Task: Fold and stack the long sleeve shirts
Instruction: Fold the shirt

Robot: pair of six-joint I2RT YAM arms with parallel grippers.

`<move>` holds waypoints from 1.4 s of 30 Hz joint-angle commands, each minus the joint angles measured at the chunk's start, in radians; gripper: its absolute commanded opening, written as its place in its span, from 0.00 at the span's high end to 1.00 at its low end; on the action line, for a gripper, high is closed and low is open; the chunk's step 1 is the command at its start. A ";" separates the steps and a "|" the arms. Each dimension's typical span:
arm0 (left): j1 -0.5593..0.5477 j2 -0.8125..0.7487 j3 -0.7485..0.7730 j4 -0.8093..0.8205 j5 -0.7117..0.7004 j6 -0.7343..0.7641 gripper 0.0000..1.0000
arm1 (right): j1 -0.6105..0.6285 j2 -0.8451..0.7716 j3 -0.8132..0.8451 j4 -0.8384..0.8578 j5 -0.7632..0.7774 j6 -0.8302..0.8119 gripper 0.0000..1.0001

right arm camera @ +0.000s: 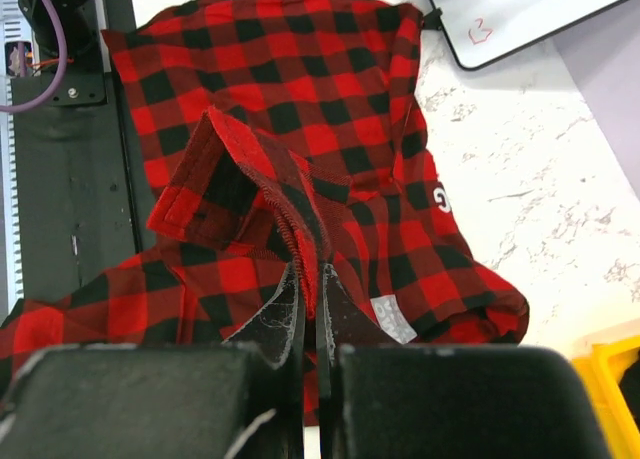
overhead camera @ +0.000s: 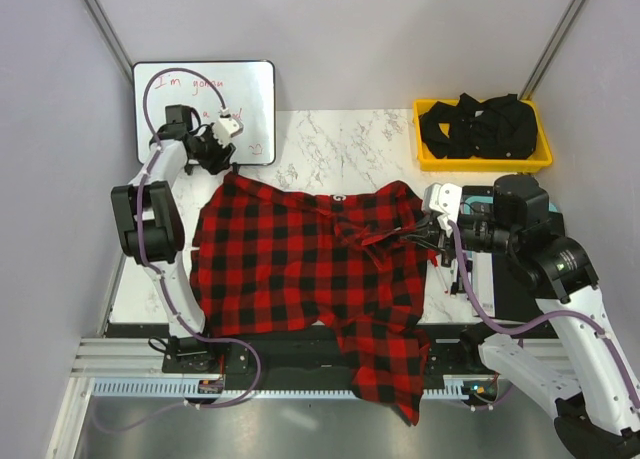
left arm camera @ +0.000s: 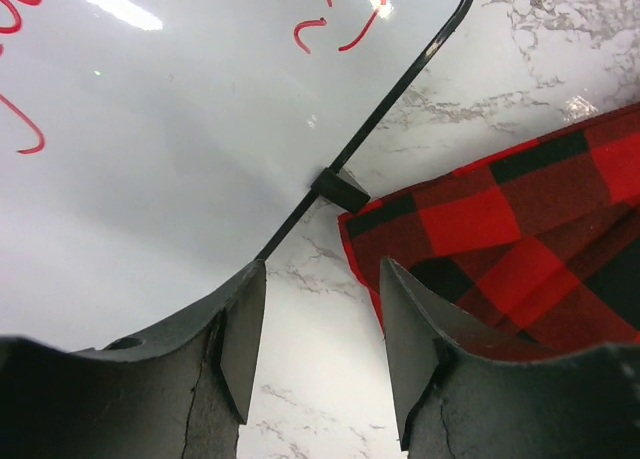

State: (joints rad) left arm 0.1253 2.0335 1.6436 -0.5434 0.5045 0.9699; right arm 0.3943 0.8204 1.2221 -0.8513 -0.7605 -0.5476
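A red-and-black check flannel shirt lies spread over the marble table, one part hanging over the near edge. My right gripper is shut on a raised fold of the shirt at its right side, cloth pinched between the fingertips. My left gripper is open and empty at the shirt's far left corner, hovering over bare marble beside the whiteboard; its right finger is at the cloth's edge.
A whiteboard with red writing lies at the back left, its edge close to my left gripper. A yellow bin holding black cloth stands at the back right. Grey walls close both sides.
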 commanded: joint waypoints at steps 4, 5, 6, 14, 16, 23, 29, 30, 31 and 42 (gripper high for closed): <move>-0.006 0.056 -0.028 -0.016 -0.055 -0.142 0.48 | -0.003 -0.001 -0.006 -0.032 -0.016 -0.037 1.00; -0.004 0.054 -0.063 -0.020 -0.069 -0.137 0.51 | -0.003 0.003 -0.004 -0.032 -0.014 -0.038 1.00; -0.006 0.051 -0.085 -0.020 -0.087 -0.131 0.52 | -0.003 0.006 -0.004 -0.034 -0.014 -0.040 1.00; 0.031 -0.048 -0.301 -0.017 -0.133 -0.060 0.60 | -0.003 0.026 -0.003 -0.055 -0.013 -0.061 1.00; 0.039 -0.074 -0.343 -0.024 -0.132 -0.054 0.61 | -0.003 0.020 0.002 -0.072 0.003 -0.064 1.00; 0.105 -0.167 -0.316 -0.102 -0.017 -0.049 0.52 | -0.003 0.031 0.011 -0.084 0.009 -0.069 1.00; 0.149 -0.122 -0.043 -0.191 0.138 -0.028 0.42 | -0.003 0.059 0.025 -0.083 -0.002 -0.077 1.00; 0.148 -0.090 -0.019 -0.193 0.137 -0.027 0.41 | -0.003 0.063 0.027 -0.081 -0.003 -0.078 1.00; 0.146 -0.076 0.001 -0.199 0.135 -0.022 0.41 | -0.003 0.066 0.028 -0.080 -0.003 -0.078 1.00; 0.073 0.097 0.137 -0.208 0.098 -0.026 0.37 | -0.003 0.077 0.036 -0.069 0.012 -0.066 1.00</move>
State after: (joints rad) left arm 0.2268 2.0872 1.7245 -0.7200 0.5827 0.9272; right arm 0.3943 0.8982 1.2179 -0.9363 -0.7498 -0.6071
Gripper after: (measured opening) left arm 0.624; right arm 0.026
